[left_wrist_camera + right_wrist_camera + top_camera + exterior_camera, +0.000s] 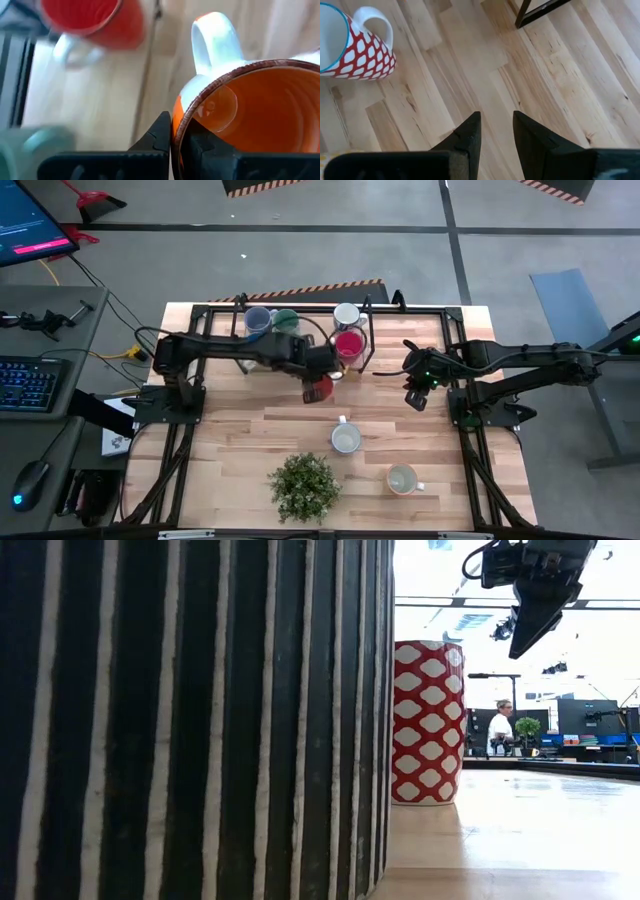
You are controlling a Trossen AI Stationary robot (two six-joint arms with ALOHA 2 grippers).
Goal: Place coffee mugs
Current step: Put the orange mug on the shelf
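Several mugs [346, 438] stand on wooden table [230, 440].

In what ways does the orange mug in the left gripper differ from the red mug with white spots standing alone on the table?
The orange mug is pinched at its rim by the left gripper; the red spotted mug stands free, untouched. The orange mug is orange inside with a brown rim; the spotted mug is white inside with a blue rim. Both have white handles.

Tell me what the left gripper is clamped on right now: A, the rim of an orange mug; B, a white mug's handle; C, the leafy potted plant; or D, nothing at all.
A: in the left wrist view the left gripper has its fingers shut on the rim of the orange mug, one finger inside and one outside.
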